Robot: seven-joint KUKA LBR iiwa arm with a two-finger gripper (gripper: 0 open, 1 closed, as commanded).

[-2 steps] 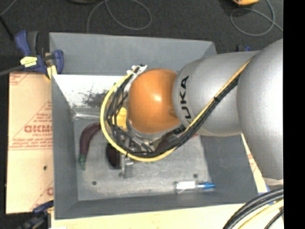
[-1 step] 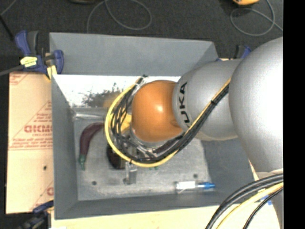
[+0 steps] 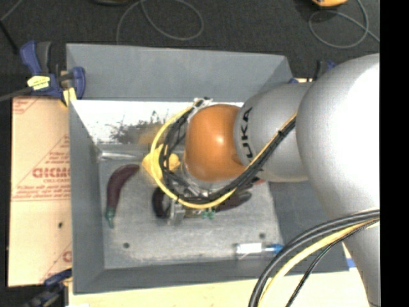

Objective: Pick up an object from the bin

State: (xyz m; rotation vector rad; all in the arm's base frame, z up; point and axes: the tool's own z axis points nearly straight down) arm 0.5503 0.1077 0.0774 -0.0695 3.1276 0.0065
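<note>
Grey bin (image 3: pixel 86 197), arm (image 3: pixel 275 139) bent down over centre

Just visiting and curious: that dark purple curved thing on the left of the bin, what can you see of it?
It looks like a toy aubergine: dark purple, seemingly plastic, gently curved, with a small green stalk at its lower end. It lies flat on the floor of the bin near the left wall, unheld. Its upper end nears a yellow thing; whether they touch is unclear.
</note>
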